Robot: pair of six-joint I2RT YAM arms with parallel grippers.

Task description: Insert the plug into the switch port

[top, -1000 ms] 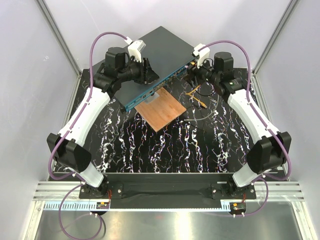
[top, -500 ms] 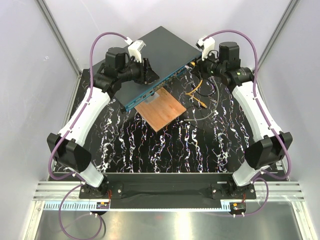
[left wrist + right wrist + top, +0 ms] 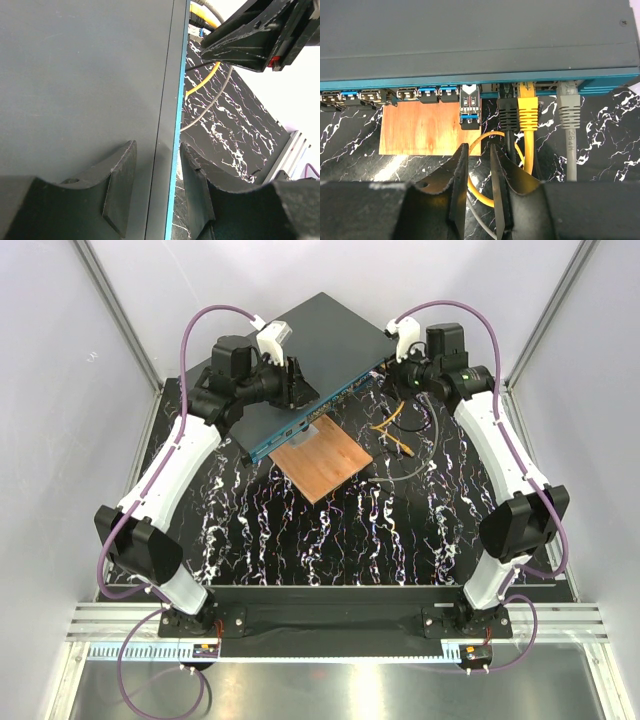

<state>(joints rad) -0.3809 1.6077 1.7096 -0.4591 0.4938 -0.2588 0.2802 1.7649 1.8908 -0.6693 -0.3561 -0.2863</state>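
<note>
Right arm [image 3: 425,370] nearer the switch [image 3: 320,350]

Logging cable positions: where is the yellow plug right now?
In the right wrist view, the yellow plug sits in the switch's teal front, between a black plug and a grey plug.

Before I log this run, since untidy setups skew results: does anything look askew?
Mildly: the switch sits diagonally on the table, its front edge overhanging the wooden plate, and cables lie loosely looped beside it. No visible damage.

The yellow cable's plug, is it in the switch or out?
In. In the right wrist view the yellow plug sits seated in a port on the switch's teal front face, between a black plug and a grey plug.
</note>
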